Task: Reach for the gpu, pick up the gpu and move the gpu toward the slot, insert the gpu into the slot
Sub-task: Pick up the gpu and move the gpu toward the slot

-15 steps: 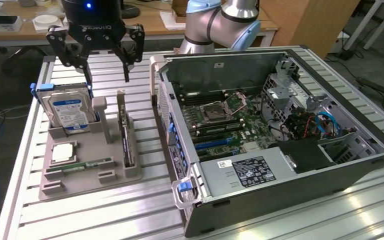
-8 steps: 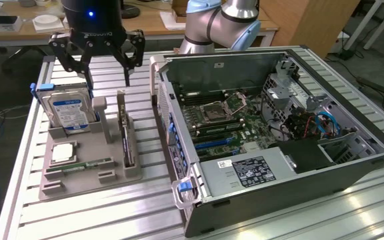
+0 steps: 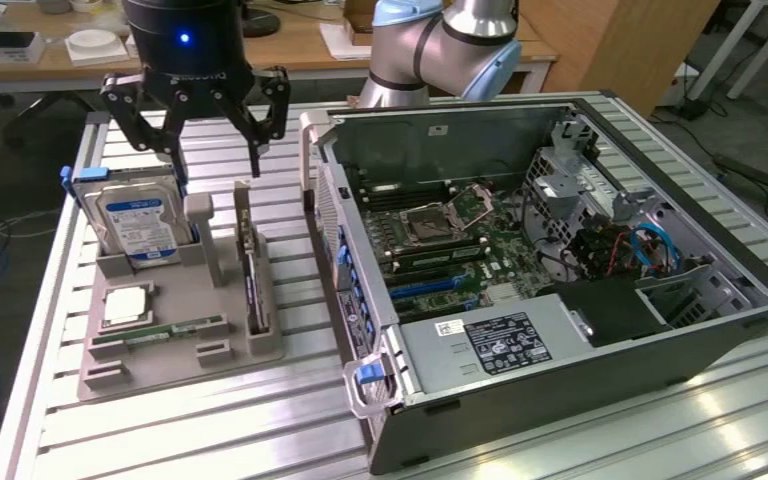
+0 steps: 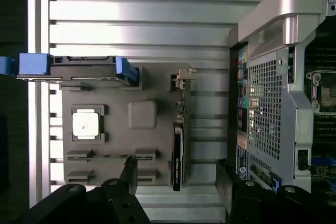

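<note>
The gpu (image 3: 253, 275) is a thin dark card standing on edge in a grey holder tray (image 3: 211, 300) on the table, its silver bracket at the far end. In the wrist view the gpu (image 4: 177, 153) runs as a narrow dark strip between my two fingers. My gripper (image 3: 215, 170) hangs open above the middle of the card, not touching it; the gripper (image 4: 177, 179) straddles the card's line with its jaws wide apart. The slot (image 3: 427, 286) is a blue connector on the motherboard inside the open computer case (image 3: 558, 330).
On the same tray stand a silver hard drive (image 3: 137, 225) with a blue label, a square processor chip (image 3: 128, 305) and a green memory stick (image 3: 177, 330). The case's rear wall (image 3: 337, 250) rises just beside the tray. A desk (image 3: 291, 45) lies behind the table.
</note>
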Controlling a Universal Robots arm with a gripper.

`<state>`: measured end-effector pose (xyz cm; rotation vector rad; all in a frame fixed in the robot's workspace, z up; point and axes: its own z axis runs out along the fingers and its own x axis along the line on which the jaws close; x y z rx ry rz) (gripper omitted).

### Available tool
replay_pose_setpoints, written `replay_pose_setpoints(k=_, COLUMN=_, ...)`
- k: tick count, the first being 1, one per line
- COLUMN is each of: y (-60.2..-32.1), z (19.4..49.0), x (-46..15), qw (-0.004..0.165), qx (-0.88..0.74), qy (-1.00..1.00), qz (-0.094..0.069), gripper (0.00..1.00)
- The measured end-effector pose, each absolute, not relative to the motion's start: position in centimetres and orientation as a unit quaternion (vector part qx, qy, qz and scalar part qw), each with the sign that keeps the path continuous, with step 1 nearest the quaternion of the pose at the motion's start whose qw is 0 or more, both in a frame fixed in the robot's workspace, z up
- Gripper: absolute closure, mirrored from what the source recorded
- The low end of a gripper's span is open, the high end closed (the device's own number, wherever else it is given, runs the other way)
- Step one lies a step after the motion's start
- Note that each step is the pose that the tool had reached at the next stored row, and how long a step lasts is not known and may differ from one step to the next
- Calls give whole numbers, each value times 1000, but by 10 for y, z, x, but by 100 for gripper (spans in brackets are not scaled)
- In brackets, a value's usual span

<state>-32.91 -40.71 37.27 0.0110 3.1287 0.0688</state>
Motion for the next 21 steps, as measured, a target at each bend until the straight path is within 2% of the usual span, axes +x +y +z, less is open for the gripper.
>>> replay_pose_setpoints(k=21, y=-409, z=353, x=-329, qw=5, qx=-25, qy=999, qz=22, gripper=29)
